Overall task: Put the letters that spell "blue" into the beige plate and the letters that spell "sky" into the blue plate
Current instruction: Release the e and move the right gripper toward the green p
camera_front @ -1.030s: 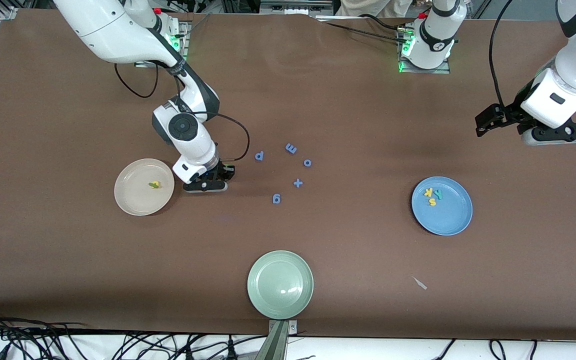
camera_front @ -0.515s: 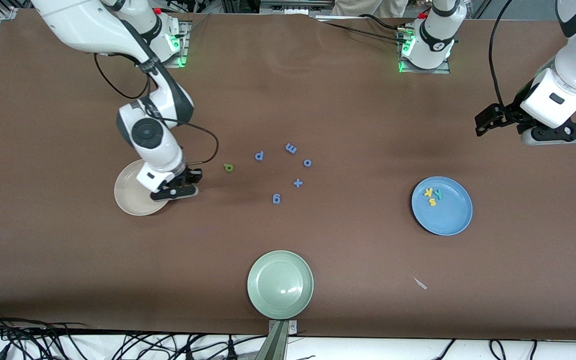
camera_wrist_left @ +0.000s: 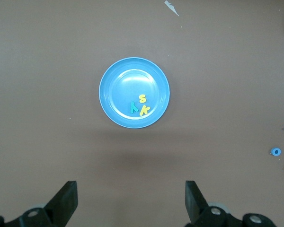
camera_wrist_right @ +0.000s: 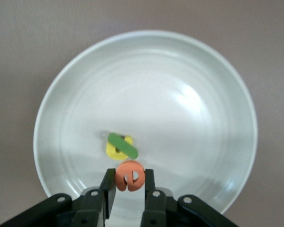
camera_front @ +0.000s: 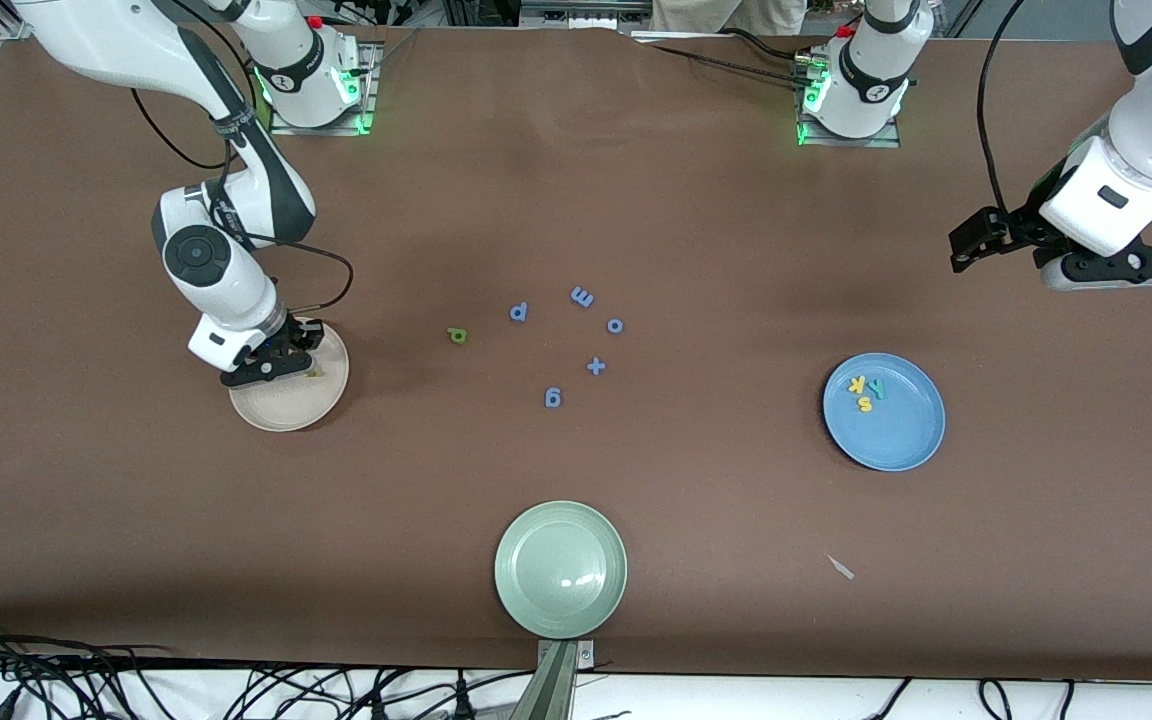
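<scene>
The orange "e" lay flat, pinched between the narrow jaws of the right gripper over the beige plate. In the plate, the light green "l" lay slanted across the yellow "u", just beside the "e". The green "b" lay on the table beside blue letters. The blue plate held "s", "k" and "y". The left gripper waited above it, jaws wide.
</scene>
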